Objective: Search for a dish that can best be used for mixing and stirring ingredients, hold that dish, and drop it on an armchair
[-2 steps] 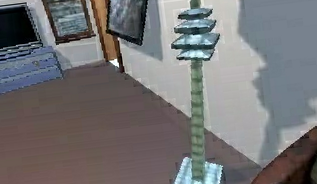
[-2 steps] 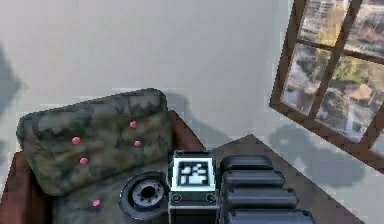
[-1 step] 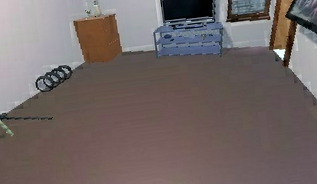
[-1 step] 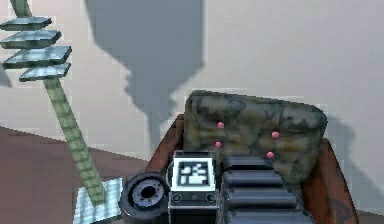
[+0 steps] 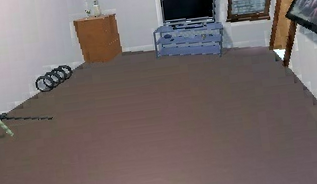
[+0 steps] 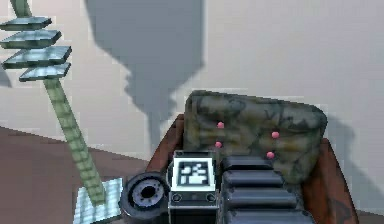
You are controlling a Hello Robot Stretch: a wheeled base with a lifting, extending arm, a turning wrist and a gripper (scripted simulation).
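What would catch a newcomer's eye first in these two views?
In the arm side view, a brown-framed armchair with a mottled green back sits at lower right, a tall green stepped stand at left. In the forward view, a black flat-screen television on a blue-grey stand sits against the far wall.

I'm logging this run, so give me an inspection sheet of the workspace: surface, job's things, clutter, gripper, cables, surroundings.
Surface: brown floor.
Job's things: armchair with a patterned back, past the arm's end.
Clutter: dark rings and a thin dark rod on the floor at the forward view's left.
Gripper: gripper low, in front of the armchair in the arm side view; cannot tell whether it holds anything.
Cables: nothing seen.
Surroundings: television on a blue stand, wooden cabinet, green tiered stand.
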